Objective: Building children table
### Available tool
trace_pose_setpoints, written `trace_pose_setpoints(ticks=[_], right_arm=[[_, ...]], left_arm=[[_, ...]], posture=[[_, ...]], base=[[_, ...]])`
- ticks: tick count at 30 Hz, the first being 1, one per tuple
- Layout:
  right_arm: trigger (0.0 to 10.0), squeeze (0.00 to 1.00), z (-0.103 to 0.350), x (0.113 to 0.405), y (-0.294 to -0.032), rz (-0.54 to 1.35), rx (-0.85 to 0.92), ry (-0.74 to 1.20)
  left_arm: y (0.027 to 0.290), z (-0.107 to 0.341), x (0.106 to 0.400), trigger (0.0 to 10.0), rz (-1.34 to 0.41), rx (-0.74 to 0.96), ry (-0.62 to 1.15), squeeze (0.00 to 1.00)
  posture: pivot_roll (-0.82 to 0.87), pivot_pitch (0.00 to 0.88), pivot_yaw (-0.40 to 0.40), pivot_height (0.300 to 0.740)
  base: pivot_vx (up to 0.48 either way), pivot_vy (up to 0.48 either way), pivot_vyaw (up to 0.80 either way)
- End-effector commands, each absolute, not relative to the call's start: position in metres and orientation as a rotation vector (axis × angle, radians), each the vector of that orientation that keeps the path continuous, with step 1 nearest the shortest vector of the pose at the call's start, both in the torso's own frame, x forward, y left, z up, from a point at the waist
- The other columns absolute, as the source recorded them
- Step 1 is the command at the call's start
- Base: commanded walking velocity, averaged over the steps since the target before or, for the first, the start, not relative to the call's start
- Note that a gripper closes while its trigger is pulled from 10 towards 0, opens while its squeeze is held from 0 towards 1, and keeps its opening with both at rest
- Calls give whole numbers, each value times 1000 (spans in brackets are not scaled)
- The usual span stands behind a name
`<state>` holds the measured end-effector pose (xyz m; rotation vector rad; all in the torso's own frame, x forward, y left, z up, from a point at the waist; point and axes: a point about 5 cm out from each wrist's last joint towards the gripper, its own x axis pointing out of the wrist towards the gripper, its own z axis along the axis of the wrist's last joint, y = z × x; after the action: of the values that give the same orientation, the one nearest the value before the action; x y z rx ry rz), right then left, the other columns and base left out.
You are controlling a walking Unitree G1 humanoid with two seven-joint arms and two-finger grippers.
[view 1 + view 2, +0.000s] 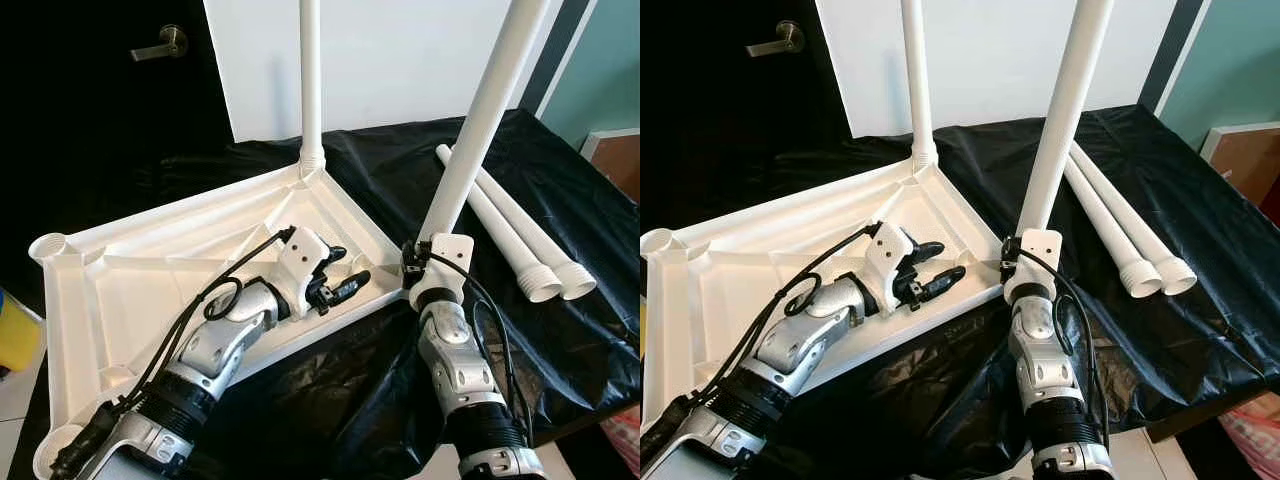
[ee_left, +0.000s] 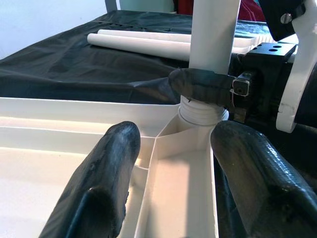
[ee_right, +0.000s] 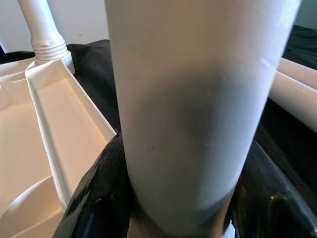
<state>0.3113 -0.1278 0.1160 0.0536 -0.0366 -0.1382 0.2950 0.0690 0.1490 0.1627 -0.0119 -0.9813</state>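
A white plastic tabletop [image 1: 150, 270] lies upside down on a black sheet [image 1: 560, 210] covering a work surface, its ribbed underside facing up. One white leg [image 1: 311, 80] stands upright in the far corner socket of the tabletop. A second leg [image 1: 480, 120] rises at a slight tilt from the corner nearest the robot's right arm, its threaded end sitting in the socket there, as seen in the left wrist view.

The right gripper [image 1: 412, 268] is clamped around the base of this second leg, just above the socket; the right wrist view shows its two black fingers [image 3: 94, 198] pressed against either side of the white tube. The left gripper [image 1: 338, 272] reaches in over the underside of the tabletop, its fingers [image 2: 104, 183] spread apart and holding nothing, pointed toward the same corner and hovering above the ribbed frame.

Two spare legs [image 1: 510, 230] lie side by side on the black sheet to the right of the tabletop, touching each other, threaded ends toward the robot. An open round socket [image 1: 48, 246] shows at the tabletop's left corner. Behind the table stand a white panel [image 1: 400, 60] and a dark door with a lever handle [image 1: 160, 43].
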Motion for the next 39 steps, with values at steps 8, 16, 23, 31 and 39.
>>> trace_pose_setpoints(ticks=[8, 16, 23, 31, 39], right_arm=[[10000, 0, 107, 305, -132, -147, 31, -4], [10000, 1000, 113, 303, -138, -123, 27, -49], [10000, 1000, 115, 287, -147, -73, 18, -99], [10000, 0, 103, 265, -148, 19, 5, -85], [4510, 0, 87, 251, -147, 99, -8, -33]], left_arm=[[68, 147, 287, 10000, -1106, 174, 5, 0], [70, 149, 289, 10000, -1104, 178, 4, 0], [89, 152, 294, 10000, -1059, 197, 11, 0], [113, 155, 300, 10000, -997, 242, 26, 0], [139, 160, 308, 10000, -917, 310, 40, 0]], posture=[[-2, 32, -4, 740], [-15, 45, 2, 740], [-19, 101, 4, 740], [-2, 123, 3, 740], [11, 129, 4, 740]], base=[[0, 0, 0], [0, 0, 0], [0, 0, 0], [0, 0, 0], [0, 0, 0]])
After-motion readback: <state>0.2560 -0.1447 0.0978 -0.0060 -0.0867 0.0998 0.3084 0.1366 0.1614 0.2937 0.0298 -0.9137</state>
